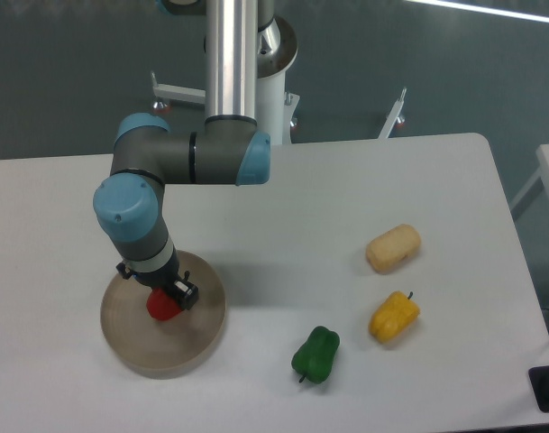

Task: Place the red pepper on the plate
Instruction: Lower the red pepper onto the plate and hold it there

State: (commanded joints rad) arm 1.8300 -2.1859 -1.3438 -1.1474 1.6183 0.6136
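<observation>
**benchrat:** Red's the bit that jumps out. The red pepper (162,307) is over the plate (157,356), a bit left of the middle, and the gripper (170,294) is right on top of it from the upper side. The pepper pokes out below and to the left of the dark jaws, so only its lower half shows.

**ur5_tinkerer:** Are the jaws actually clamped on it, or just parked there?

**benchrat:** Honestly can't tell from this angle. The jaws are touching or nearly touching the pepper, but the wrist hides the gap, so there's no seeing how wide they stand or whether they have hold of it. Can't say either if the pepper rests on the plate or hangs just above it.

**ur5_tinkerer:** What about the rest of the surface?

**benchrat:** The plate sits near the front left of the white surface (346,189). Well apart on the right: the green pepper (315,354) near the front edge, the yellow pepper (394,316) just up and right of it, and a pale tan bread-roll-looking thing (393,248) behind that. The arm (134,212) folds down from the silver column at the back.
</observation>
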